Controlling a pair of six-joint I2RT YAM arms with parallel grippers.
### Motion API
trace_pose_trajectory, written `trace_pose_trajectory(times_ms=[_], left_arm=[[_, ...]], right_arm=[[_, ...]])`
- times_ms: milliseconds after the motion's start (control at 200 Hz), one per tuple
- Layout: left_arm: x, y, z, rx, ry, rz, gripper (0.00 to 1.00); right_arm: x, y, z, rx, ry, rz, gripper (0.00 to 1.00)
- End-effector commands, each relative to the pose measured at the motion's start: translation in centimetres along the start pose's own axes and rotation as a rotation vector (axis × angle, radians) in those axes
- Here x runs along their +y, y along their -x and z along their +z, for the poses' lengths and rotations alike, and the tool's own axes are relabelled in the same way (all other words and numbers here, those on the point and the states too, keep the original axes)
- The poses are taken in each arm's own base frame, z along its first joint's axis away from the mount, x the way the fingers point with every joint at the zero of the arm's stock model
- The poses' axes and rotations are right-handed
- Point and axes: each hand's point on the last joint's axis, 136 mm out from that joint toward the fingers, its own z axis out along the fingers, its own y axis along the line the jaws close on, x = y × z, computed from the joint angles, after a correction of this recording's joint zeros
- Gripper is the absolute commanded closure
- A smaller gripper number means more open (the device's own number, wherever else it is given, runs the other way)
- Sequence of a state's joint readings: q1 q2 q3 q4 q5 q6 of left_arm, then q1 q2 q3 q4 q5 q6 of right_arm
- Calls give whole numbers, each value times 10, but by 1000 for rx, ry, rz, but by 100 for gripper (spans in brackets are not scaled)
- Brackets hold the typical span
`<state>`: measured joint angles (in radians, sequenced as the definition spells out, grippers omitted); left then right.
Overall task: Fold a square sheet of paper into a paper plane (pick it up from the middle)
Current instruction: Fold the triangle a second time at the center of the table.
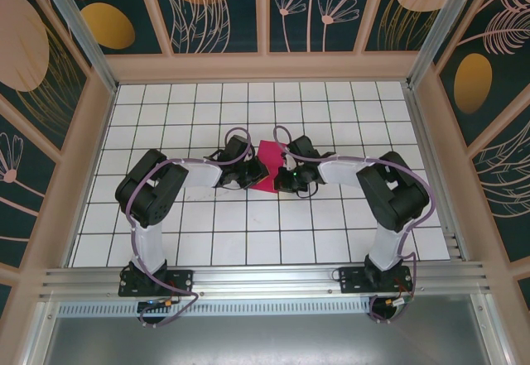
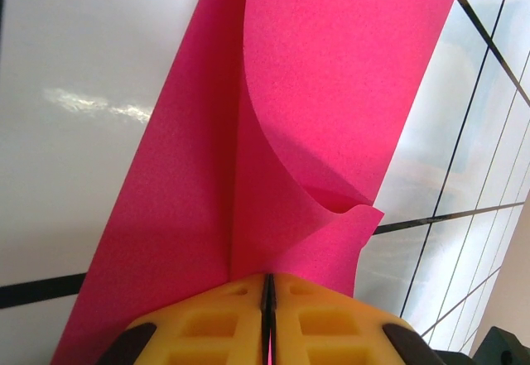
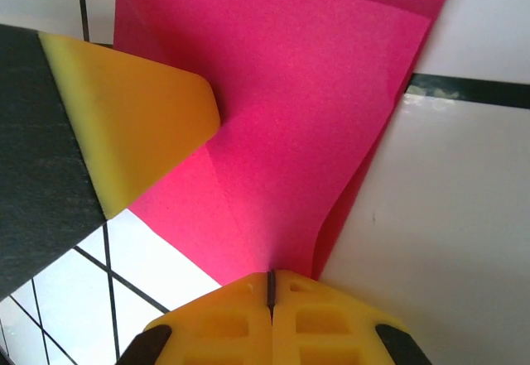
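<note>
At the middle of the white gridded table point(image 1: 207, 232), the left gripper point(image 2: 267, 286) and right gripper point(image 3: 271, 284) are meeting over the partly folded square sheet of paper point(image 1: 269, 169). Both pairs of jaws are clamping tight on its pink edges, from left and right, while one flap is curling loose.

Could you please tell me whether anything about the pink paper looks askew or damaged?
Yes: the pink sheet of paper is not lying flat. Its upper layer curls up loosely and has a small buckle close to the left hand, which is shut on it. The right hand pinches another edge.
</note>
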<state>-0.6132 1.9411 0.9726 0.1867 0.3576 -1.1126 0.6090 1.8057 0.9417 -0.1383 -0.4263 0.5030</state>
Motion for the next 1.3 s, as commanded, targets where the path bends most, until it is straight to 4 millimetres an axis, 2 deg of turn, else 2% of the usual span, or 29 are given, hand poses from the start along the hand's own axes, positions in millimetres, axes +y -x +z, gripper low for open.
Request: trace_pose_trajectory(times_ms=[0,75,185,225,335,540,806,1161,1296], left_arm=[[31,-6,4,17,96,8,86],[12,-2,0,9,39,56,84],[-28,3,-15,-15,-110,134,82],[-37,3,-21,-28,-152,146,82],[-47,-1,-31,-35,-220,142,82],[-41,-12,-29,-6,-235,118,89],[-20,-26,-7,56,-156,82,92],[-5,-27,3,66,-99,55,92],[17,-19,5,26,22,47,92]], right_arm=[[-16,-8,4,20,-40,27,99],[-24,-13,6,31,-61,40,99],[-28,-17,7,43,-76,51,100],[-28,-18,7,44,-77,51,100],[-30,-17,7,46,-86,58,100],[-29,-16,8,45,-78,58,100],[-30,-17,9,50,-82,61,100],[-37,-25,12,77,-101,73,100],[-51,-37,14,116,-153,87,100]])
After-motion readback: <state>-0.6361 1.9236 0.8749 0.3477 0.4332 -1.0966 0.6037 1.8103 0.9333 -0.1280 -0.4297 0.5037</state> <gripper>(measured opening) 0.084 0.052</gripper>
